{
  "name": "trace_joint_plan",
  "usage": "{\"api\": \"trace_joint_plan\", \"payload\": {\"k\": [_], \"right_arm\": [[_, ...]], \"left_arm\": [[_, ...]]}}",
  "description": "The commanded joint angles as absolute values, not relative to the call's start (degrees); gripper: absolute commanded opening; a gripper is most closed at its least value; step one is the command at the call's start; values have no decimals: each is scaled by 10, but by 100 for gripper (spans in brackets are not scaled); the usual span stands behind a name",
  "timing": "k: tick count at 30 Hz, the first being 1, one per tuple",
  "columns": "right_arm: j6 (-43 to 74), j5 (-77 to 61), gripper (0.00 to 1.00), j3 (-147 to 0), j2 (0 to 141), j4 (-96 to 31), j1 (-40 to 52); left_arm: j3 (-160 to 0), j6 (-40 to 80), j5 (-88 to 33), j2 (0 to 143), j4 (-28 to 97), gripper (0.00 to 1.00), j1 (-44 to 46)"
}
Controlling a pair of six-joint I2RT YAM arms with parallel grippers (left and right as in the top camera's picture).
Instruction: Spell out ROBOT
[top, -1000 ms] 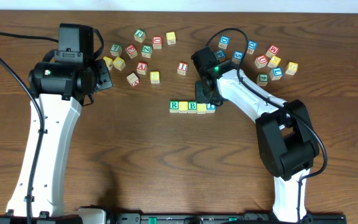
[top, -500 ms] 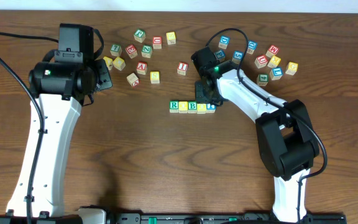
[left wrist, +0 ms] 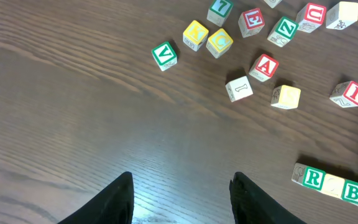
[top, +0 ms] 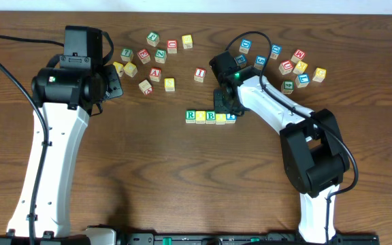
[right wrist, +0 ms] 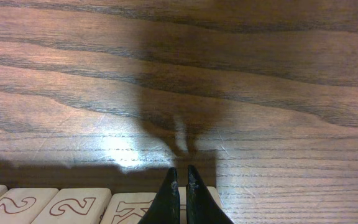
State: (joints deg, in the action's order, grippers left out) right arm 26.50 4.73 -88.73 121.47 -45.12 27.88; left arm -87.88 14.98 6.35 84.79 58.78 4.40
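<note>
A row of five cubes lies mid-table: green-framed R (top: 190, 116), a yellow-faced cube (top: 201, 117), green-framed B (top: 211, 117), a second yellow-faced cube (top: 221, 118) and blue-framed T (top: 231, 116). My right gripper (top: 226, 109) is at the far side of the row's right end. In the right wrist view it (right wrist: 183, 186) is shut and holds nothing, its tips against a cube's side face (right wrist: 211, 198). My left gripper (left wrist: 181, 198) is open and empty, high over bare table to the left. The R (left wrist: 314, 178) and B (left wrist: 353, 191) show at that view's right edge.
Loose letter cubes lie scattered at the back: one group near my left gripper (top: 148, 58), another at the back right (top: 295, 66), and a red I cube (top: 199, 74) between them. Both arm bases stand at the table's front edge.
</note>
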Motion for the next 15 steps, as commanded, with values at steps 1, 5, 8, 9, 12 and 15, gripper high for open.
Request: {"api": "trace_joint_plan", "payload": {"k": [1,5,8,9,12,15], "right_arm": [[261,48,1,-884,1216,-452,283],[261,48,1,-884,1216,-453,284],[256,48,1,-884,1216,-452,285],[256,48,1,-884,1216,-452,286],[256,48,1,-884,1216,-452,286],[256,45,1,-884,1216,-453,286]], "left_arm": [[-891,153,67,850,590,49,44],[-891,153,67,850,590,49,44],[-891,153,67,850,590,49,44],[-891,153,67,850,590,49,44],[-891,153,67,850,590,49,44],[-891,153,67,850,590,49,44]]}}
